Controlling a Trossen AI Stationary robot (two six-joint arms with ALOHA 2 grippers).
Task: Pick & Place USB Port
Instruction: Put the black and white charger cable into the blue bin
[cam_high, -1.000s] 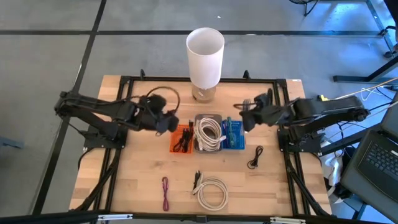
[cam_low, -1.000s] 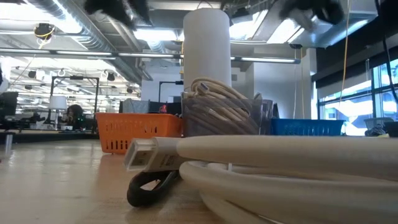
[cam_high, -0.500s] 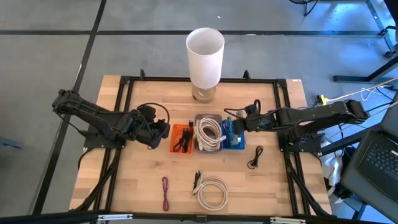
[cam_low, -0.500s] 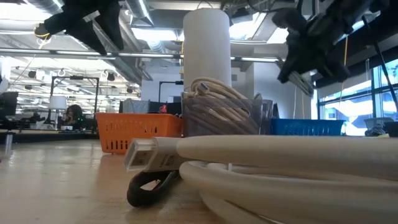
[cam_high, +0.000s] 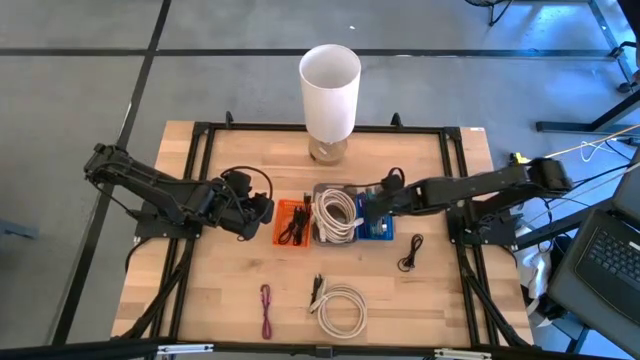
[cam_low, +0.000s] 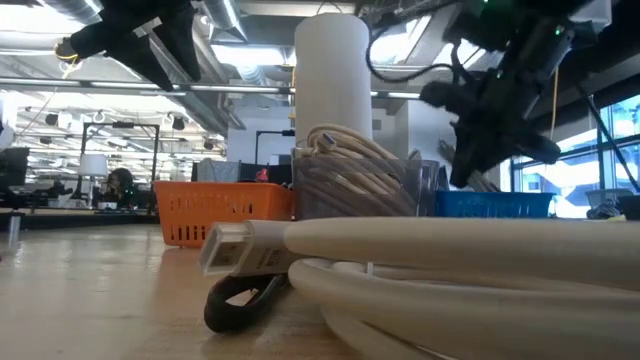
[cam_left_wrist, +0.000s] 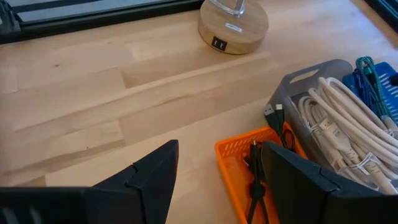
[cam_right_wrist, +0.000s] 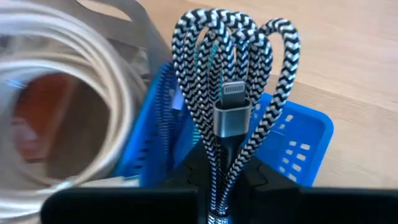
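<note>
A black-and-white braided cable (cam_right_wrist: 233, 81), bundled in loops with a silver plug at its middle, is in my right gripper (cam_right_wrist: 225, 186), which is shut on it over the blue basket (cam_right_wrist: 298, 143). In the high view the right gripper (cam_high: 373, 205) reaches from the right to the blue basket (cam_high: 382, 228). My left gripper (cam_left_wrist: 217, 180) is open and hovers beside the orange basket (cam_left_wrist: 242, 168), which holds black cables; it touches nothing. In the high view the left gripper (cam_high: 256, 210) is left of the orange basket (cam_high: 292, 222). My right gripper pinches the braided cable between its two fingers at the gathered end of the bundle (cam_right_wrist: 225, 163), several strands together. The loops fan out past the fingertips, above the blue basket's rim. Whether any of the cable touches the basket, I cannot tell.
A grey basket (cam_high: 335, 190) full of white cable sits between the orange and blue ones. A tall white lamp (cam_high: 330, 85) stands at the far edge. On the near half lie a white coiled cable (cam_high: 342, 310), a pink cable (cam_high: 266, 310) and a black cable (cam_high: 410, 252).
My right gripper has moved down, carrying the braided cable closer to the blue basket below it. My left gripper dropped lower and drew back a little toward the left early in the second, then kept still.
</note>
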